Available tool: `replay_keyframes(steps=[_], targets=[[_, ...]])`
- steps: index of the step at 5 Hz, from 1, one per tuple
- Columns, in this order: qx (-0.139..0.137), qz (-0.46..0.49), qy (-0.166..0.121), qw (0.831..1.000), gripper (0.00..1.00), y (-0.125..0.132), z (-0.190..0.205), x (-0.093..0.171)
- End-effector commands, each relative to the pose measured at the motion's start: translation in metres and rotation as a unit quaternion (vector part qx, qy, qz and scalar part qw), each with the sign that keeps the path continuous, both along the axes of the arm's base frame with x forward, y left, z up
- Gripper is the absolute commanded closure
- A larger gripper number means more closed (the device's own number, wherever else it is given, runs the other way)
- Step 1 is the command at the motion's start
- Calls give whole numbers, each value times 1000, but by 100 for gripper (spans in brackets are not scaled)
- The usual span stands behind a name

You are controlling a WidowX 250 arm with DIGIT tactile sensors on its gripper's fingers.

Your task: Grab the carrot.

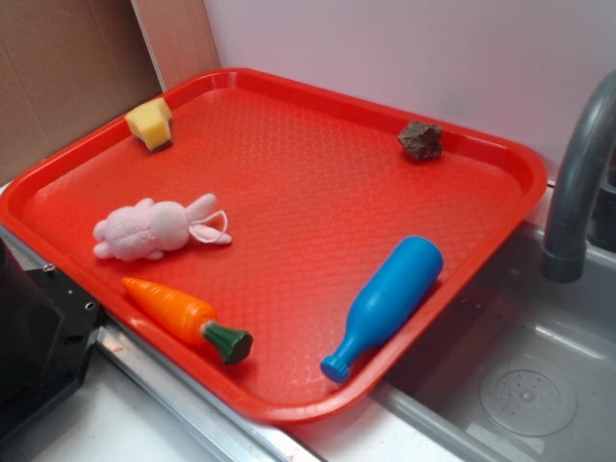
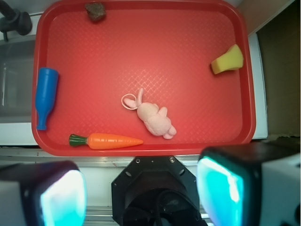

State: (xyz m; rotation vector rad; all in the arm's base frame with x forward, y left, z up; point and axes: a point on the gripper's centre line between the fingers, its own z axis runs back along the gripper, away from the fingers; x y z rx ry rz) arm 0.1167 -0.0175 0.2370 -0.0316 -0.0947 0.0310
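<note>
The carrot (image 1: 178, 310) (image 2: 110, 141) is small, glossy and orange with a dark green stub top. It lies flat along the near edge of the red tray (image 1: 289, 409) (image 2: 141, 151). In the wrist view my gripper (image 2: 141, 193) hangs high above, back from that edge, over the robot's black base. It is open, its teal pads (image 2: 63, 200) far apart with nothing between them. The carrot sits ahead of the pads and slightly left, stub pointing left. The exterior view does not show the gripper.
Also on the tray are a pink plush bunny (image 1: 154, 229) (image 2: 155, 117) just beyond the carrot, a blue bottle (image 1: 390, 300) (image 2: 45, 94), a yellow wedge (image 1: 151, 123) (image 2: 228, 60) and a brown lump (image 1: 421, 141) (image 2: 95, 11). A grey faucet (image 1: 577, 183) and sink (image 1: 520, 385) flank the tray.
</note>
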Motion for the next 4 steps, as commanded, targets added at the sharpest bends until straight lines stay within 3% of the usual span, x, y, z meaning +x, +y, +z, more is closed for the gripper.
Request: replay_keyframes(steps=[1,2,3,4], targets=[[0,0,0,1000,0,0,0,0],[2,-125,4,992,0,-29,-46,9],[-3,-247,48,968,0,-52,-76,-5],[-2,-366,25,930,0,-53,-108,-15]])
